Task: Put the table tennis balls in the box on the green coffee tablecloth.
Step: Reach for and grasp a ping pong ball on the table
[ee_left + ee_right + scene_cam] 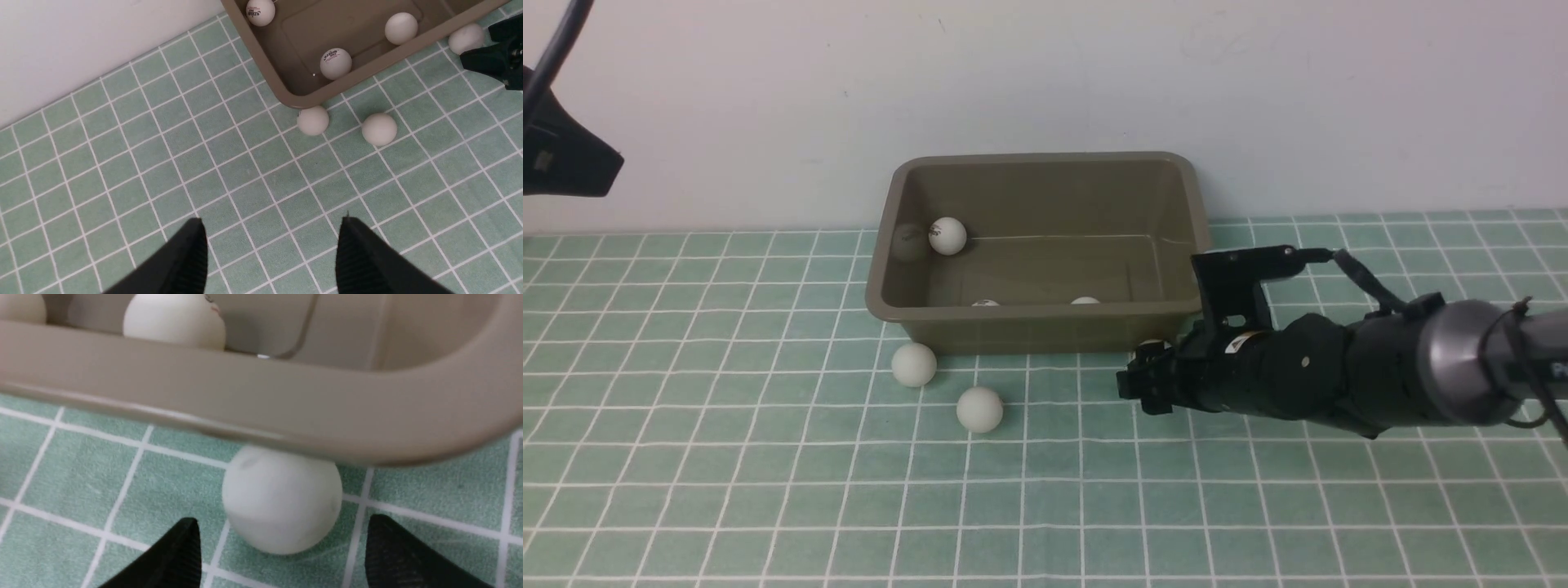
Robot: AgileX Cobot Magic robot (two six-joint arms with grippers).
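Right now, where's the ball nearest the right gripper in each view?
Front: ball is a white sliver behind the right gripper, at the near right corner of the box.
Left wrist: ball outside the box, beside the gripper's black tip.
Right wrist: ball on the cloth, ahead of the open fingertips, tucked under the box's rim.
Shared landmark: the box's near rim.

Robot test station, lab-type room rather than a home. Bare off-white wall [1045,73] at the back, with a teal-green cloth with thin white grid lines [768,490] spread flat below it. A black jointed robot arm [1339,367] with loose cabling reaches low over the cloth.
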